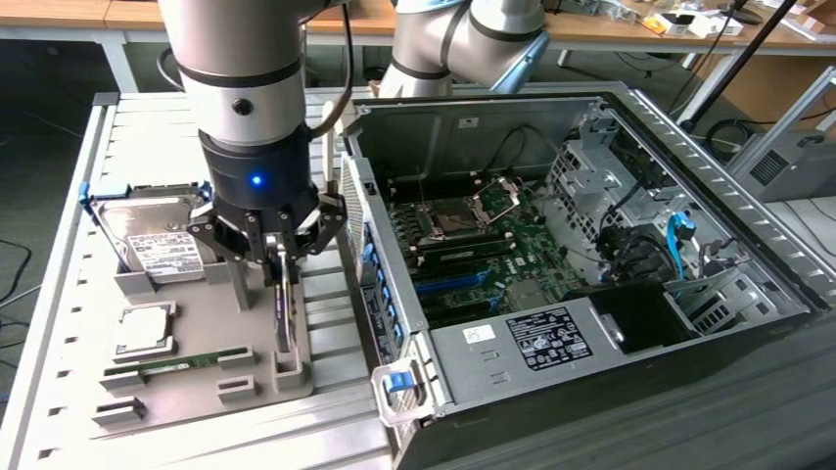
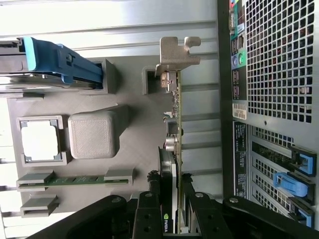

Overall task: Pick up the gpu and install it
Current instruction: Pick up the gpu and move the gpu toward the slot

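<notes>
The gpu (image 1: pixel 285 318) is a thin dark card standing on edge in the slots of a grey holder tray (image 1: pixel 196 397), next to the open computer case (image 1: pixel 601 333). My gripper (image 1: pixel 278 257) comes down from above over the card's upper edge, one finger on each side, shut on it. In the wrist view the gpu (image 2: pixel 174 114) runs away from my gripper (image 2: pixel 172 209), with its silver-grey bracket (image 2: pixel 177 52) at the far end and my black fingers (image 2: pixel 149 204) pressed against both faces. The card's lower edge still sits in the tray (image 2: pixel 134 144).
On the tray lie a silver hard drive (image 1: pixel 157 240), a square processor (image 1: pixel 144 330) and a green memory stick (image 1: pixel 183 362). The case's motherboard (image 1: pixel 484 255) lies exposed, and its rear wall with blue slot clips (image 2: pixel 291 184) stands close beside the card. A second arm (image 1: pixel 471 39) stands behind.
</notes>
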`<state>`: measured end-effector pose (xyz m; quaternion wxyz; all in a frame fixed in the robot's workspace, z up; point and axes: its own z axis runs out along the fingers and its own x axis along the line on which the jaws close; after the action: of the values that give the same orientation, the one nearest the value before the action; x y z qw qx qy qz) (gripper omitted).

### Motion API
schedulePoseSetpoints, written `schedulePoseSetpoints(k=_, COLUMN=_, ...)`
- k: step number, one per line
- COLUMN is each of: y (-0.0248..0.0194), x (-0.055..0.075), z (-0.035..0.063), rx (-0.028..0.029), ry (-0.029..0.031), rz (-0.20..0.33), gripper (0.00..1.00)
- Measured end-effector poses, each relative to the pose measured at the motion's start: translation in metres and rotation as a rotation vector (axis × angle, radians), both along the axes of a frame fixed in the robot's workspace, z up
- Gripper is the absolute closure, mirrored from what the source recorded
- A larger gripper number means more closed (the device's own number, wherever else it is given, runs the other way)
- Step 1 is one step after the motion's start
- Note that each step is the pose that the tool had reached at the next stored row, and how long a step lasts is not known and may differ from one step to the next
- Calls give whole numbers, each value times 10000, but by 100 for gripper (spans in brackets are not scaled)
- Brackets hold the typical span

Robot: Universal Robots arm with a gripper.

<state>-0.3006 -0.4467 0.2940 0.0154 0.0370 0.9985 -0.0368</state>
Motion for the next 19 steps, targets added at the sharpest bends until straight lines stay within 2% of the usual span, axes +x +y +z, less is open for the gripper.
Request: schedulePoseSetpoints(k=19, y=0, x=0, z=111, rx=0, ry=0, rz=0, gripper=73)
